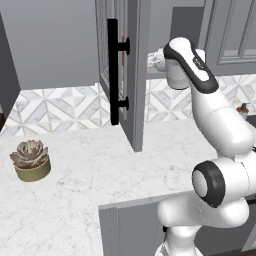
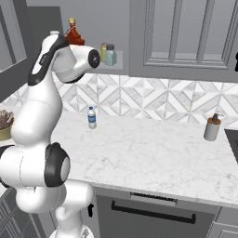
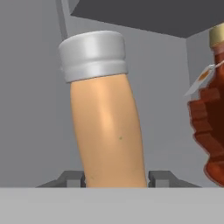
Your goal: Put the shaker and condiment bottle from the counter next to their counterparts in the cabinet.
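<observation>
My gripper (image 3: 116, 178) is shut on the condiment bottle (image 3: 107, 131), a pale orange bottle with a silver-grey cap, one finger against each side near its base. It is inside the open cabinet (image 2: 118, 65), just left of a dark red syrup bottle (image 3: 212, 109) with a tan cap and a tag. In the right base view my arm hides the held bottle, while the syrup bottle (image 2: 73, 35) shows past it. Further right on the same shelf stands the shaker (image 2: 110, 55), a pale teal jar with a grey cap, beside a slim yellow bottle (image 2: 103, 51). The cabinet door (image 1: 131, 75) stands open.
A small clear bottle with a blue label (image 2: 92, 117) stands on the counter (image 2: 148, 153) below the shelf. A grey pump dispenser (image 2: 212, 126) is at the far right. A potted succulent (image 1: 31, 160) sits at the left. The door's black bar handle (image 1: 114, 70) juts over the counter.
</observation>
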